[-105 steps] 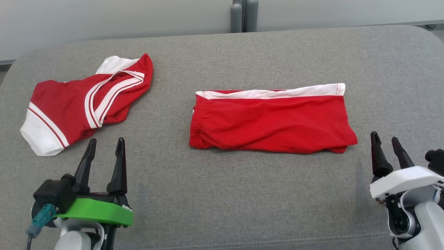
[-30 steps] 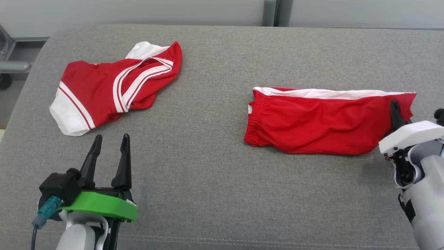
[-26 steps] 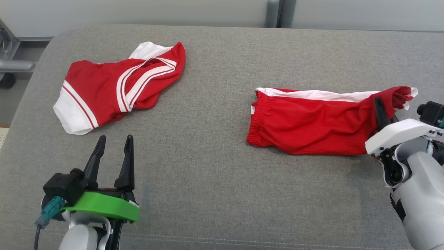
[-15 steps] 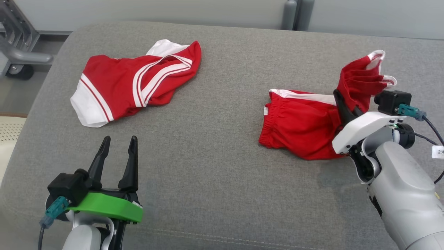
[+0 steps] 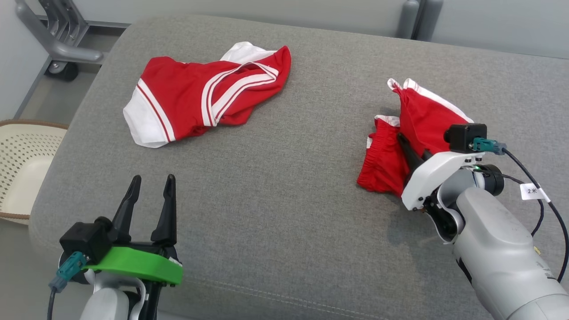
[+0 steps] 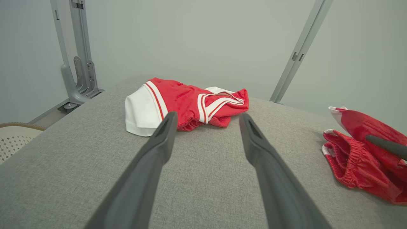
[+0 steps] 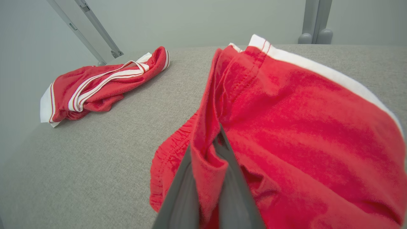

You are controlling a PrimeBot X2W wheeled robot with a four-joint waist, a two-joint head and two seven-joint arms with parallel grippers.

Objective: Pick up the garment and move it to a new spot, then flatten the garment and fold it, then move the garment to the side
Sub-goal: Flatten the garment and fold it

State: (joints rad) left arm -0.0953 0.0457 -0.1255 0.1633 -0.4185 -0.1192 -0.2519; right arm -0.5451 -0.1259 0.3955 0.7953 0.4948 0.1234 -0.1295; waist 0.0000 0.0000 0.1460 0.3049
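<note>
Grey fabric surface [image 5: 284, 209] before a pale wall [image 6: 190, 38], cream basket [image 5: 26, 151] off its left edge; right gripper [image 5: 401, 141] clamps red shorts [image 5: 426, 120] on it, left gripper [image 5: 153, 178] gapes

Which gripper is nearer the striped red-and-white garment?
Left. The left gripper is open, on the near side of the striped garment; the right gripper is farther off to the right, shut on the red shorts.
</note>
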